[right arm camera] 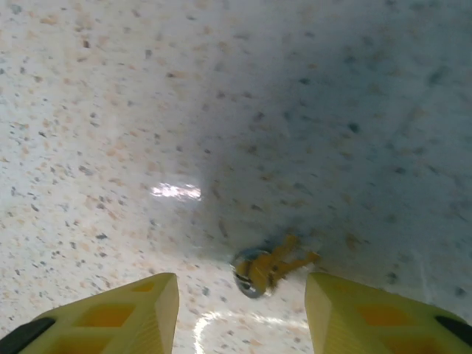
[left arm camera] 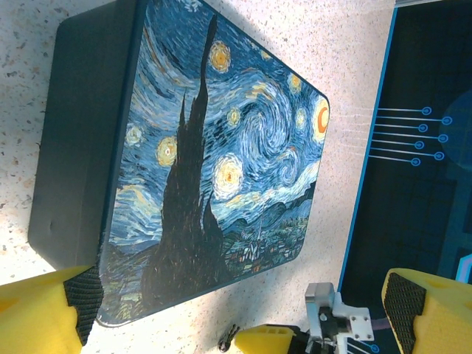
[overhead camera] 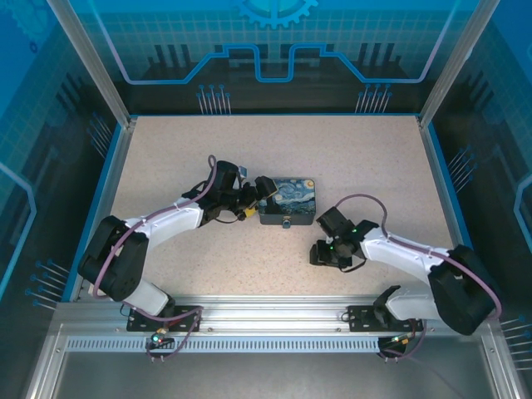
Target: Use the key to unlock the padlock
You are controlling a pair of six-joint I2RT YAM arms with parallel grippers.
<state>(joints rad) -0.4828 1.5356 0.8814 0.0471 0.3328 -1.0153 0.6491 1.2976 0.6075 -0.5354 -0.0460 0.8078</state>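
Note:
The starry-night box (overhead camera: pixel 288 198) lies mid-table. The tiny metallic padlock (overhead camera: pixel 286 223) hangs at its front face. My left gripper (overhead camera: pixel 253 201) is at the box's left end and stands open. In the left wrist view its fingers (left arm camera: pixel 44 313) spread wider than the box (left arm camera: pixel 214 162), one pad against the box's near corner. My right gripper (overhead camera: pixel 321 253) points down at the table in front and to the right of the box. It (right arm camera: pixel 240 287) is open, with the small brass-coloured key (right arm camera: pixel 271 264) on its silvery ring lying flat between the fingertips, untouched.
A yellow finger of the right gripper (left arm camera: pixel 269 339) pokes in at the bottom of the left wrist view, with a small dark loop (left arm camera: pixel 226 338) at its tip. Blue walls (overhead camera: pixel 465 166) ring the speckled table (overhead camera: pixel 349 158). An aluminium rail (overhead camera: pixel 274 320) runs along the near edge.

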